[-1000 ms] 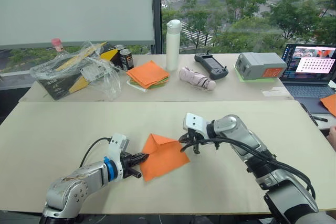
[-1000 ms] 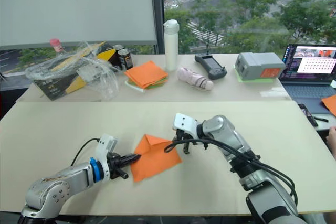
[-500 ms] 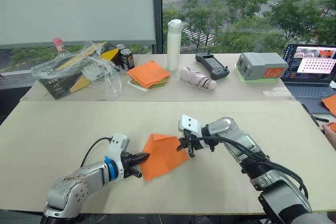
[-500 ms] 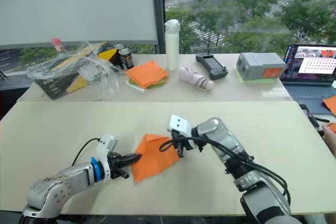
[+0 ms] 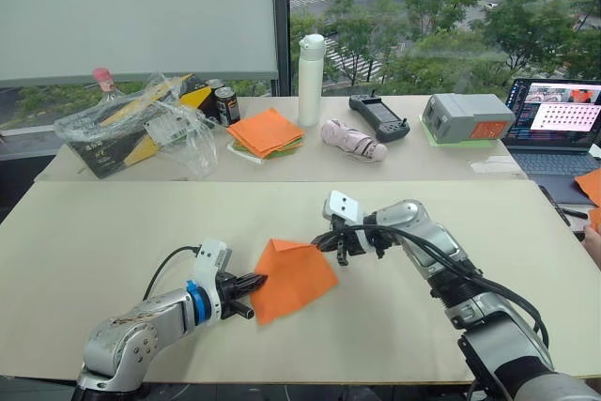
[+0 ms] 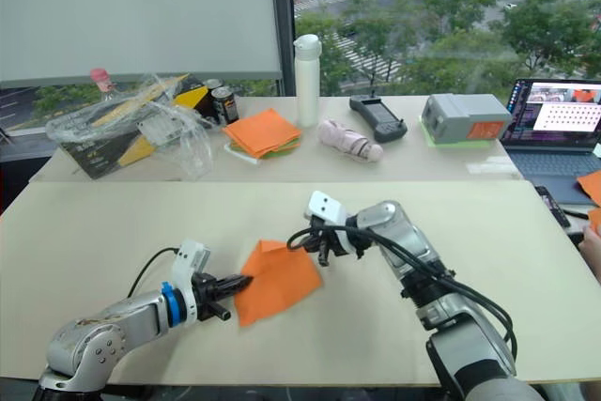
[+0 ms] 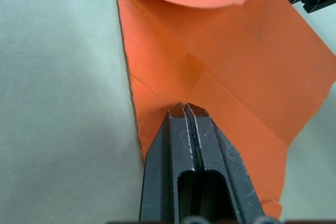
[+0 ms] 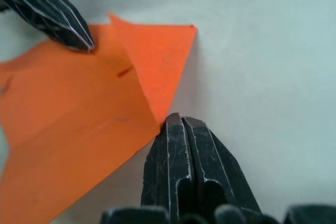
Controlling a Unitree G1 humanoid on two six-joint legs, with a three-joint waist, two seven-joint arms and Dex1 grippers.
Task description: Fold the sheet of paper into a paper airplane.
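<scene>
A: So, why does the left gripper (image 5: 255, 286) sit at the left edge of the sheet of paper (image 5: 293, 274)?

B: By my reading, to anchor it. In the left wrist view its two black fingers (image 7: 178, 129) are pressed together with their tips on the orange sheet, so the paper stays put on the near table (image 5: 113, 232) while the other arm works.

A: And the right gripper (image 5: 331, 242)?

B: It is at the far right edge of the sheet, fingers pressed together too. The right wrist view shows its tips just at the paper's edge, beside a flap already turned over. Whether it pinches the edge or merely presses against it, I cannot tell. I'd judge it is flattening or pushing a fold.

A: Where does the sheet lie?

B: Mid-table, between the two grippers, partly creased and one side slightly lifted. It is not yet a plane.

A: Counts?

B: One working sheet, two grippers. On the back table (image 5: 451, 161): one pile of orange and green sheets (image 5: 266, 132), one white bottle (image 5: 310, 80), one black handheld controller (image 5: 378, 116), one grey box (image 5: 467, 117), one pinkish folded umbrella (image 5: 352, 140), one crumpled plastic bag (image 5: 141, 129), two dark cans (image 5: 225, 105). One laptop (image 5: 556, 124) stands at the right.
</scene>
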